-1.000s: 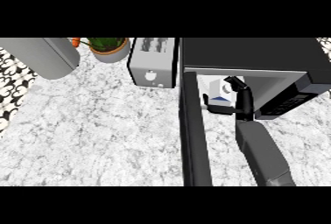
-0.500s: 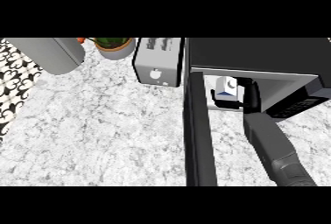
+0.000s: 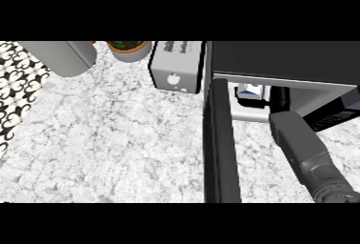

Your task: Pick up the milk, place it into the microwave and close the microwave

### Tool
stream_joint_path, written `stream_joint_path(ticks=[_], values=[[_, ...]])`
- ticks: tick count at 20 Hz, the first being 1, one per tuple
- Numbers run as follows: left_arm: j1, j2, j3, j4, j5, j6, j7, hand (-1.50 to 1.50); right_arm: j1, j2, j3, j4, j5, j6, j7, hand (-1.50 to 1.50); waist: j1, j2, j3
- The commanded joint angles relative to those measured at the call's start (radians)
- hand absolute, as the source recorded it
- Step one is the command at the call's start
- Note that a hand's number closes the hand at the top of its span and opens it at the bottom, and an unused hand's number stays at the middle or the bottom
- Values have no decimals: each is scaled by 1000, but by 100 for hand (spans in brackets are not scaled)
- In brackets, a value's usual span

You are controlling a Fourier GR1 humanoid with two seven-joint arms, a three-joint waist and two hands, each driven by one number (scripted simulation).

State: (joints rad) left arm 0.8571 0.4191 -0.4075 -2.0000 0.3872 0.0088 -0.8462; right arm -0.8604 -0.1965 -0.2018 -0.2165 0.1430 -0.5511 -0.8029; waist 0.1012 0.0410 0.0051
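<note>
The milk (image 3: 249, 92), a small white and blue carton, stands just inside the open mouth of the black microwave (image 3: 281, 59) at the upper right. My right hand (image 3: 280, 97) reaches in from below on its grey forearm and sits against the carton's right side, curled round it. The near finger's tip shows at the carton's left. Its door (image 3: 219, 147) hangs open, pointing toward me as a long dark bar left of my forearm. No left hand shows.
A white toaster (image 3: 175, 66) stands directly left of the microwave. Left of it are a potted plant (image 3: 128, 47) and a grey cylinder (image 3: 60, 57). The marble counter (image 3: 112, 143) stretches left of the door, with a black-and-white patterned strip (image 3: 17, 100) along its left edge.
My right hand has carried the milk farther into the microwave's opening, and the forearm now stretches deeper along the open door. The view has shifted slightly.
</note>
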Motion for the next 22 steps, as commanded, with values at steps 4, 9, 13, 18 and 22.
stream_joint_path(ticks=[4,9,13,18,22], values=[[-14,18,33,32,21,-26,-7,-150,-64,-23,-73,-2,-53,-6,-56,150,19,7,1],[-26,15,22,20,21,-26,8,-150,-59,-22,-70,11,-19,-180,-97,150,35,18,1],[-55,4,26,52,28,-25,18,-150,-81,-35,-83,23,-11,-267,-77,150,25,16,0],[-62,6,15,43,24,-27,31,-150,-92,-31,-90,27,-1,-308,-83,150,37,23,1],[-72,11,20,33,6,-20,27,-150,-25,-108,-40,206,83,-535,121,-150,51,45,-13]])
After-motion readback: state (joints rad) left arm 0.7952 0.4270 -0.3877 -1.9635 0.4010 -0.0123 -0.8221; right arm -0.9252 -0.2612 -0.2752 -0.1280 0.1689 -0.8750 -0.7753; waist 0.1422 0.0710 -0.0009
